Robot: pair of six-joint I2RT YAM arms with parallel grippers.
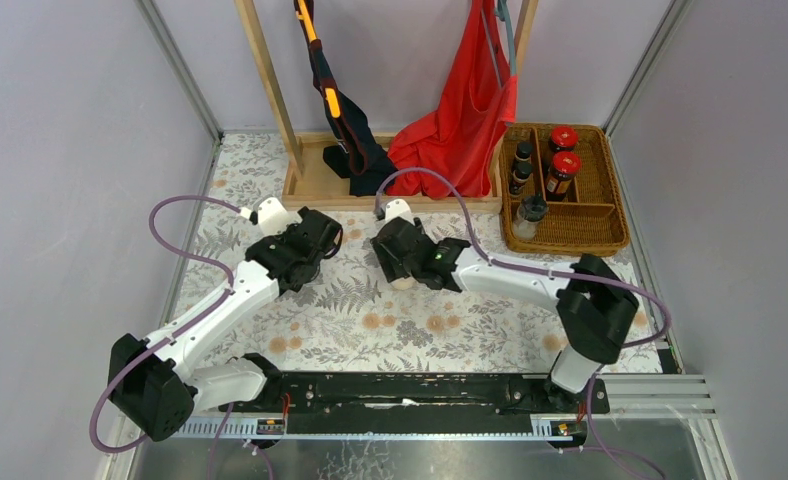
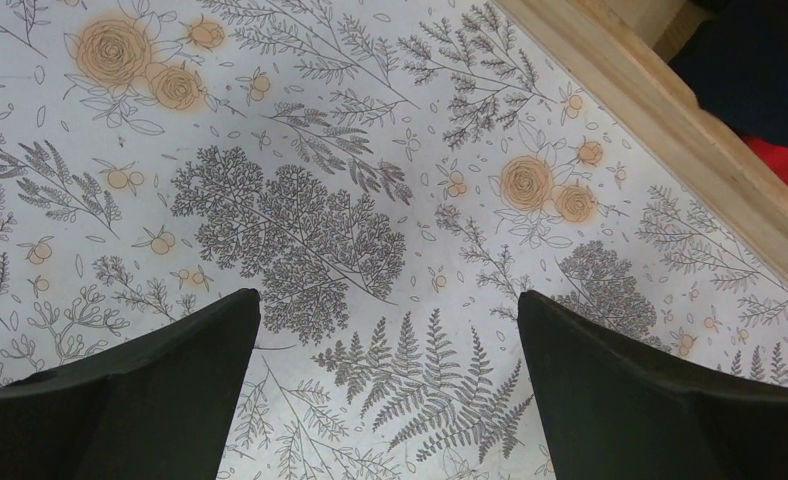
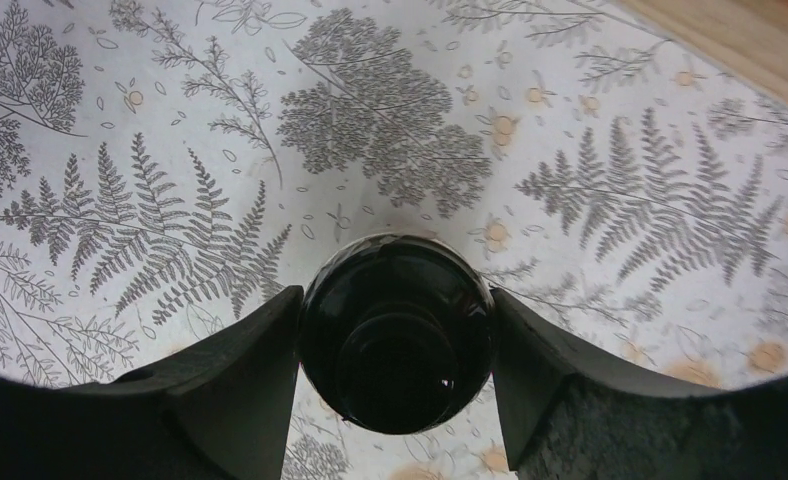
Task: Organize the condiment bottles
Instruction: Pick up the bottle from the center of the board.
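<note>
The condiment bottles are nearly all sorted. The last one, a black-capped bottle (image 3: 395, 335), stands upright on the fern-printed tablecloth (image 3: 170, 150) mid-table. The right gripper (image 3: 393, 300) comes down on it from above, with a finger pressed against each side of the cap. That grip looks meant for a straight lift.

The left gripper (image 2: 388, 300) hangs just to the left over bare cloth, its jaws spread wide and holding nothing, out of the way.

Well apart, at the far right corner, sits the divided wicker basket (image 1: 618, 215). Its narrow left compartment holds two dark bottles (image 1: 521, 163) and the back right one holds two red-lidded jars (image 1: 564, 150). The front compartment holds one pale bottle (image 1: 530, 212) at its left end. By my judgement, the free space beside it is for the gripped bottle.
</note>
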